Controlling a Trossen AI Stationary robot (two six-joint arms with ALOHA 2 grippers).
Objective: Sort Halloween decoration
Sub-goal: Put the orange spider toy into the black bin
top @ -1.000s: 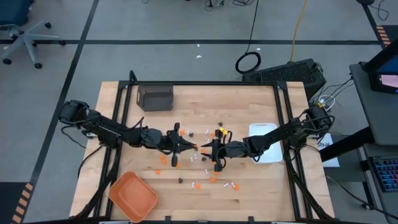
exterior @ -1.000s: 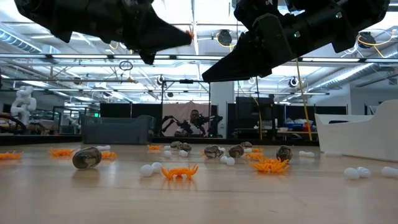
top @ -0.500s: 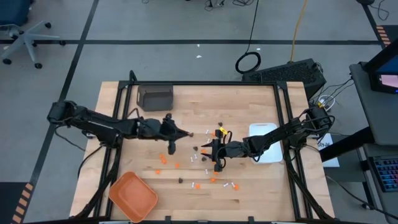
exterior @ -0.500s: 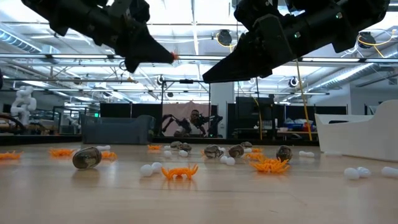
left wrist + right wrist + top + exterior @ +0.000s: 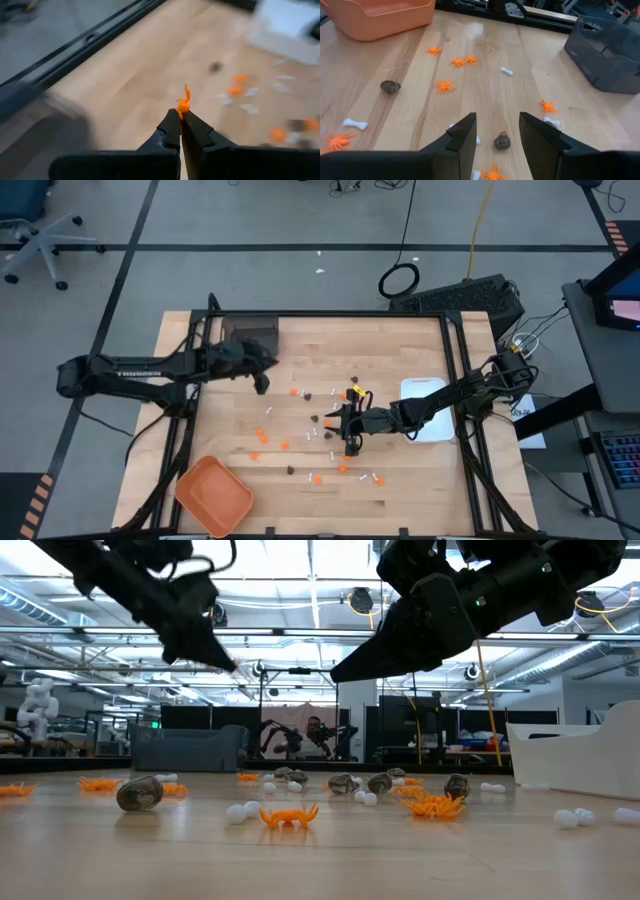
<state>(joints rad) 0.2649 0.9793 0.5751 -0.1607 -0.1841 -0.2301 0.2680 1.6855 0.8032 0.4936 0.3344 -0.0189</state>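
High view first: my left gripper [image 5: 262, 383] sits out toward the far left part of the table [image 5: 400, 350], just beside the dark grey bin [image 5: 250, 335], while the decoration pieces [image 5: 318, 442] lie scattered across the middle of the boards, orange bits, dark lumps and small white sticks mixed together. I judge I am carrying one piece toward a container, though I cannot tell from here which one it belongs in. The right gripper [image 5: 346, 423] hangs over the thick of the scatter, with the white dish [image 5: 436, 390] under that arm's forearm and the orange tray [image 5: 213, 496] at the near left corner, well apart from both arms. Low view: both grippers are up off the wood, so nothing on the table is being touched; an orange spider [image 5: 289, 816] and a brown lump [image 5: 139, 793] sit nearest the lens. Left wrist view: my fingers [image 5: 170, 131] are pressed together on a small orange bit [image 5: 183, 103], which sticks up past the tips, pinched only at its lower end, so I would move gently. Right wrist view: the fingers [image 5: 462, 137] are partly open, with a dark lump [image 5: 502, 141] on the boards between them and a white stick [image 5: 507, 71] farther on, which reads to me as lined up for the next pick.
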